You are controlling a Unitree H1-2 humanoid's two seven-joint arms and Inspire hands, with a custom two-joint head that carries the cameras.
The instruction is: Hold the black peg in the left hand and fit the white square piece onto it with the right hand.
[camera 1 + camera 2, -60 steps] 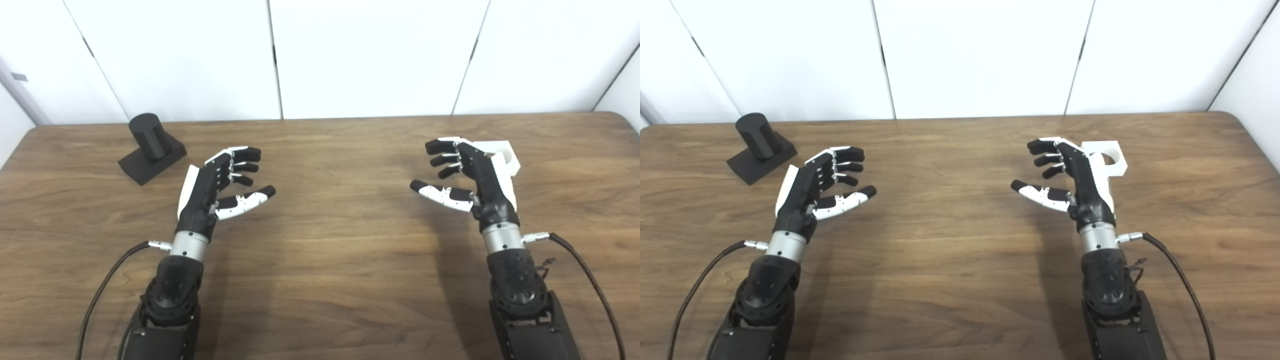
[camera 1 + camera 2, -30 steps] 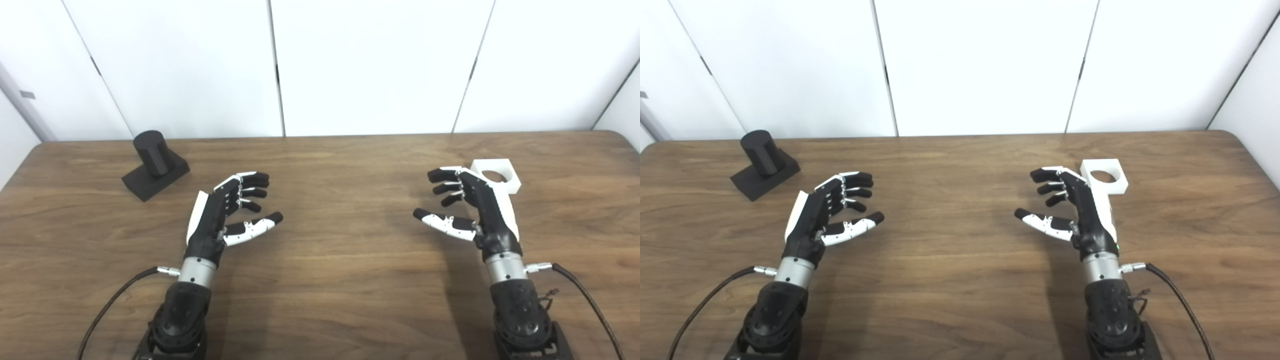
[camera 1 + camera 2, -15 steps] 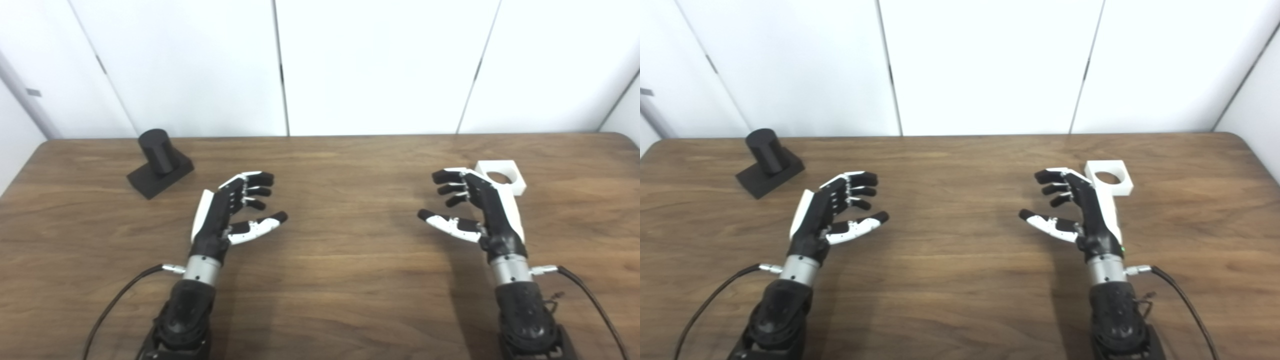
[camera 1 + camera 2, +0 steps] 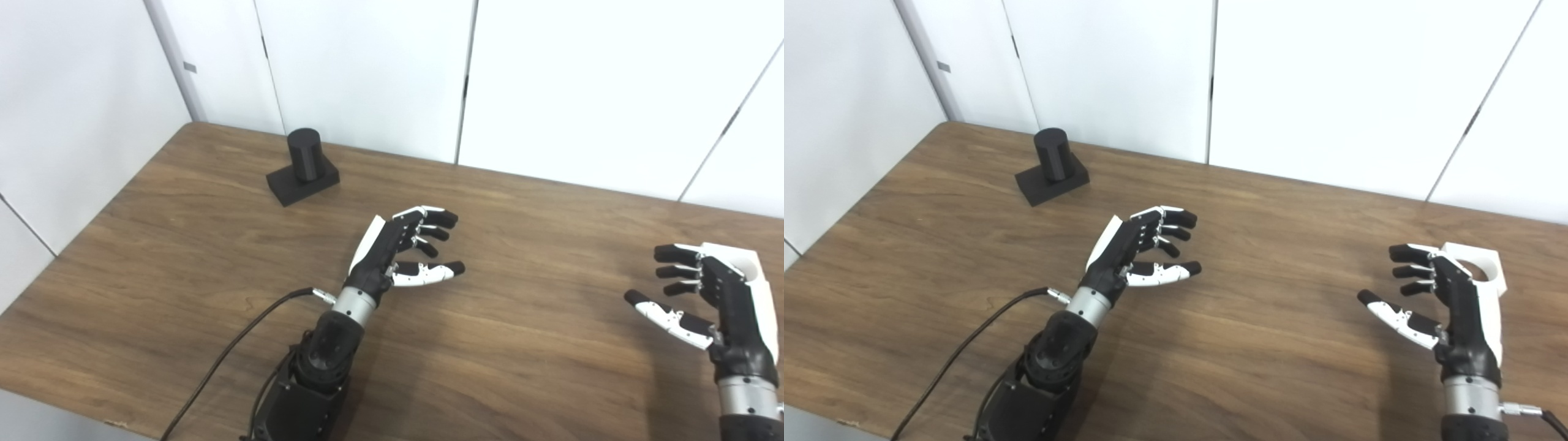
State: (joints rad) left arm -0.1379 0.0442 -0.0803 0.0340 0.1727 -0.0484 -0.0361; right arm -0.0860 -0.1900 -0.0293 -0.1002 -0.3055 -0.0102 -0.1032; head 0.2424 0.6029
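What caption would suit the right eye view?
Both open hands, left hand and right hand, hover over table; black peg untouched.

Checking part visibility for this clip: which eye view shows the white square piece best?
The right eye view: the white square piece shows its round hole beside the right robot hand. In the left eye view, the hole shows only in part behind that hand.

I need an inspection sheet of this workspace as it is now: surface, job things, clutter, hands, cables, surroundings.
Surface: brown wooden table, no damage seen.
Job's things: black peg upright on its square base, far left, untouched; white square piece with round hole, flat on table just behind right hand.
Clutter: nothing seen.
Hands: left hand open, holding nothing; right hand open, holding nothing.
Cables: black cable at left wrist, lying on table.
Surroundings: white wall panels behind and left.
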